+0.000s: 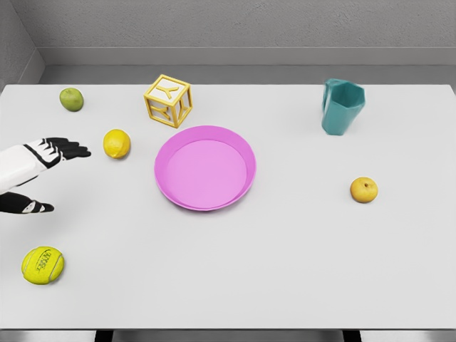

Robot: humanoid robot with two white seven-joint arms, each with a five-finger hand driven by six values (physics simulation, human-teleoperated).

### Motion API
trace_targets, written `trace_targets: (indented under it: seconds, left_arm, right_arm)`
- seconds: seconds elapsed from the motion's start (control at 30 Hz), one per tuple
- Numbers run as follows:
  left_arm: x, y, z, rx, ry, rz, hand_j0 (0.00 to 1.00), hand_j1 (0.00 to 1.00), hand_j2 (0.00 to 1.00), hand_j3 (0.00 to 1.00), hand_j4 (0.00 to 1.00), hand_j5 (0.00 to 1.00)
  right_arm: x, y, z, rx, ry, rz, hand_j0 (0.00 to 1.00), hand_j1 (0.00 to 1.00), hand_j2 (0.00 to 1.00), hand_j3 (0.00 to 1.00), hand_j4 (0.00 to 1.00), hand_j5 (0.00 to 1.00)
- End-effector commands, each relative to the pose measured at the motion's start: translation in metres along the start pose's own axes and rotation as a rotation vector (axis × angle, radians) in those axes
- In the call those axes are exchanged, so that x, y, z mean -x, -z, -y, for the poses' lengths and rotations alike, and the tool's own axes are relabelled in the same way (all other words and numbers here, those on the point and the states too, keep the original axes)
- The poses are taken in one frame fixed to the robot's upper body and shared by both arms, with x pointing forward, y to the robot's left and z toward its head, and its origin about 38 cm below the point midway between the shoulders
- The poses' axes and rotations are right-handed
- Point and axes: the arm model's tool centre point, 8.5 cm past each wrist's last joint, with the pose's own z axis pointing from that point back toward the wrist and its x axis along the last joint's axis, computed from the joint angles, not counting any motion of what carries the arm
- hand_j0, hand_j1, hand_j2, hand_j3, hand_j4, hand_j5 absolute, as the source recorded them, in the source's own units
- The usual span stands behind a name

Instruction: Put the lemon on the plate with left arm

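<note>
Zero progress on placement so far: lemon (117, 143) sits on the table (285, 271) just left of the pink plate (205, 167), left hand (44, 158) is further left, fingers spread, holding nothing, so grasp, carry and drop remain.

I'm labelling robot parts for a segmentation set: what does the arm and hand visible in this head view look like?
Only the left arm shows, at the picture's left edge. Its forearm is a smooth white shell. The left hand has black fingers broken by white patches near the knuckles; a separate black digit with a small white patch sits lower. No cables, logos or text are visible. The right arm is out of view.
</note>
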Motion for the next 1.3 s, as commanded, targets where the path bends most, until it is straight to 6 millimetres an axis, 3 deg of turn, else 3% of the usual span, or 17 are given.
trace_targets:
  seconds: [0.0,0.2,0.3,0.4,0.47,0.5,0.53,0.6,0.83,0.97,1.2,1.27]
  left_arm:
    - [0.0,0.0,0.001,0.008,0.007,-0.003,1.0,1.0,1.0,1.0,1.0,1.0]
    - [0.005,-0.003,0.009,0.067,0.022,-0.026,1.0,1.0,1.0,1.0,1.0,1.0]
    - [0.024,-0.011,0.009,0.082,0.012,-0.085,1.0,1.0,1.0,1.0,1.0,1.0]
    - [0.032,-0.003,-0.011,0.068,0.062,-0.096,1.0,1.0,1.0,1.0,1.0,1.0]
    - [0.043,0.013,-0.003,0.124,0.093,-0.106,1.0,1.0,1.0,1.0,1.0,1.0]
    - [0.05,0.038,0.012,0.147,0.077,-0.093,1.0,1.0,1.0,1.0,1.0,1.0]
    - [0.057,0.05,0.02,0.163,0.063,-0.098,1.0,1.0,1.0,1.0,1.0,1.0]
    - [0.063,0.064,0.025,0.167,0.075,-0.11,1.0,1.0,1.0,1.0,1.0,1.0]
    - [0.052,0.104,0.0,0.146,0.207,-0.078,1.0,1.0,1.0,1.0,1.0,1.0]
    - [0.041,0.133,0.001,0.166,0.258,-0.038,1.0,1.0,1.0,1.0,1.0,1.0]
    - [0.042,0.16,0.017,0.203,0.246,-0.032,1.0,1.0,1.0,1.0,1.0,1.0]
    - [0.053,0.159,0.023,0.22,0.227,-0.062,1.0,1.0,1.0,1.0,1.0,1.0]
  right_arm:
    - [0.0,0.0,0.0,0.001,0.007,-0.001,1.0,1.0,1.0,1.0,1.0,1.0]
    - [0.0,0.0,0.0,0.001,0.0,-0.002,1.0,1.0,1.0,1.0,1.0,1.0]
    - [0.0,0.0,0.0,0.001,0.0,-0.002,1.0,1.0,1.0,1.0,1.0,1.0]
    - [0.0,0.0,0.0,0.001,0.0,-0.002,1.0,1.0,1.0,1.0,1.0,1.0]
    - [0.0,0.0,0.0,0.001,0.0,-0.002,1.0,1.0,1.0,1.0,1.0,1.0]
    - [0.0,0.0,0.0,0.001,0.0,-0.002,1.0,1.0,1.0,1.0,1.0,1.0]
    - [0.0,0.0,0.0,0.001,0.0,-0.002,1.0,1.0,1.0,1.0,1.0,1.0]
    - [0.0,0.0,0.0,0.001,0.0,-0.002,1.0,1.0,1.0,1.0,1.0,1.0]
    - [0.0,0.0,0.0,0.001,0.0,-0.002,1.0,1.0,1.0,1.0,1.0,1.0]
    - [0.0,0.0,0.0,0.001,0.0,-0.002,1.0,1.0,1.0,1.0,1.0,1.0]
    - [0.0,0.0,0.0,0.001,-0.002,-0.002,1.0,1.0,1.0,1.0,1.0,1.0]
    - [0.0,0.0,0.0,0.001,0.0,-0.002,1.0,1.0,1.0,1.0,1.0,1.0]
